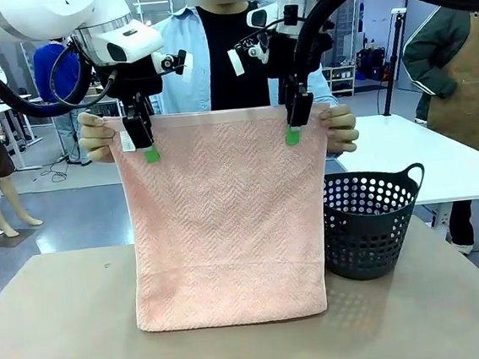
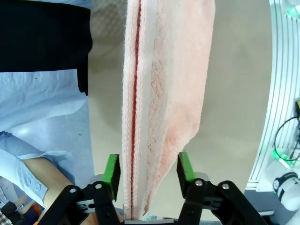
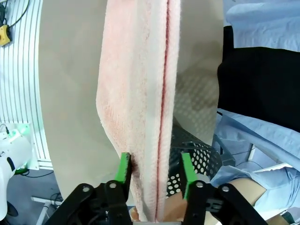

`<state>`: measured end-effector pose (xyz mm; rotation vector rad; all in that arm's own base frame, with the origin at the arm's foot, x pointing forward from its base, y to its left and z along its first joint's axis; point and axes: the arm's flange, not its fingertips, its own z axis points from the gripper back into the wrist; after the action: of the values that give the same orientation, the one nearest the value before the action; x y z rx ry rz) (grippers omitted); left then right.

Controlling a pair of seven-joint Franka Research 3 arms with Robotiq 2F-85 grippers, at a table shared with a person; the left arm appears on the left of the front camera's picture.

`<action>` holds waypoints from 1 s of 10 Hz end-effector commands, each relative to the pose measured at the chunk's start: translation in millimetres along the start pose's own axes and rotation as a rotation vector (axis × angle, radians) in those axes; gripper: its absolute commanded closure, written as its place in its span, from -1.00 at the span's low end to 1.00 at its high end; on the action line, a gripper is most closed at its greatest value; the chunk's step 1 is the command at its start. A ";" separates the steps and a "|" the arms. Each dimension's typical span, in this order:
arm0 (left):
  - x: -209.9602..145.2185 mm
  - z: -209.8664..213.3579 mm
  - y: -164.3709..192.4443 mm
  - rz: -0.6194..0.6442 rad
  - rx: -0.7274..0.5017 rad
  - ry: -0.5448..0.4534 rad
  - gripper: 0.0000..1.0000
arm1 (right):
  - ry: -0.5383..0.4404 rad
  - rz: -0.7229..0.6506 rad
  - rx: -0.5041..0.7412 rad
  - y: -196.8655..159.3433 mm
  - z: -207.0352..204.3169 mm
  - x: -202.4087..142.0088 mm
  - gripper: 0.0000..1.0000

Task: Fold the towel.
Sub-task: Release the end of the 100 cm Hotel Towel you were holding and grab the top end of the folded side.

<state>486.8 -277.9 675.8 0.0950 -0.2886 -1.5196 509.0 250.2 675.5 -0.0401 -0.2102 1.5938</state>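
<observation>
The salmon-pink rectangular terry towel (image 1: 222, 223) is hanging doubled above the tan table (image 1: 67, 332), with a person (image 1: 228, 62) gripping its upper corners. The left gripper (image 1: 148, 150) and right gripper (image 1: 294, 132) are straddling the top edge, jaws seemingly not yet pinching it. The handover and further folding are waiting.

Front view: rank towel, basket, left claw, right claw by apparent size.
1. Towel
2. Basket
3. Left claw and right claw: they look about alike, so no ranking between them.
</observation>
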 end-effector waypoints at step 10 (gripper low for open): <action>0.1 1.9 -0.5 -0.001 -0.002 0.002 1.00 | 0.007 -0.004 0.020 -1.2 -2.8 -0.7 1.00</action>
<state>486.2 -277.9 676.9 0.0944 -0.2838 -1.5209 510.8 250.2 672.4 -0.0267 -0.1886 1.5822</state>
